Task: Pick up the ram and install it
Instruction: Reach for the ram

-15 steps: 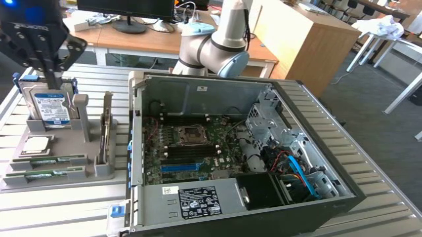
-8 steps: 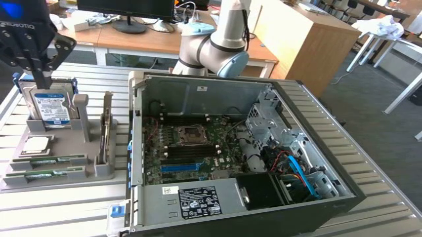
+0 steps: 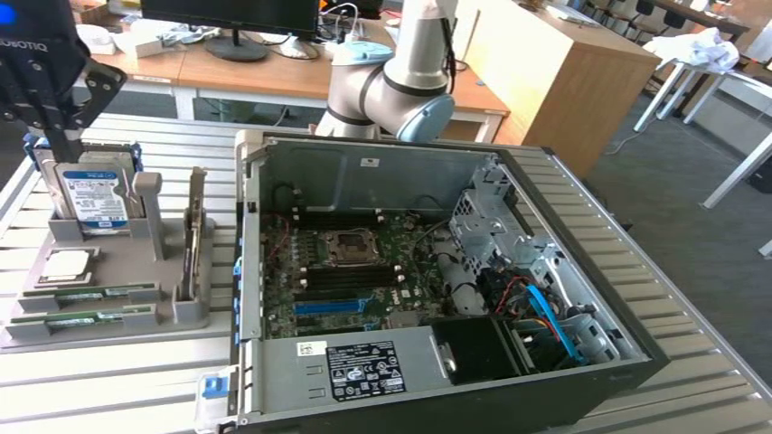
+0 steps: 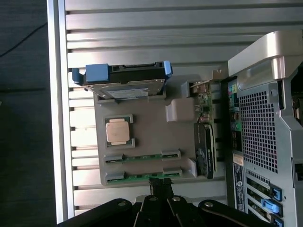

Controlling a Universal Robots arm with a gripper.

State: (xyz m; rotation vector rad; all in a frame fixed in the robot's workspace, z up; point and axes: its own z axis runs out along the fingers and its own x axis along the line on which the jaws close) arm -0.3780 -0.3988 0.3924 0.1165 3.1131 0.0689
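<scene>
Two green ram sticks stand on edge in slots at the near end of a grey holder (image 3: 115, 258): one (image 3: 90, 294) (image 4: 142, 156) and, beside it, the other (image 3: 82, 318) (image 4: 142, 176). My black gripper (image 3: 67, 146) (image 4: 161, 185) hangs well above the holder at the exterior view's left. Its fingers are shut together with nothing in them. In the wrist view its tip sits over the edge of the outer stick. The open computer case (image 3: 543, 226) lies to the right, and its motherboard (image 3: 350, 271) faces up with dark memory slots.
The holder also carries a blue-labelled hard drive (image 3: 94, 197) (image 4: 123, 78), a square silver processor (image 3: 67, 264) (image 4: 118, 131) and an upright expansion card (image 3: 193, 237) (image 4: 206, 151). The slatted metal table (image 3: 121, 389) ends just left of the holder. The arm's base (image 3: 399, 90) stands behind the case.
</scene>
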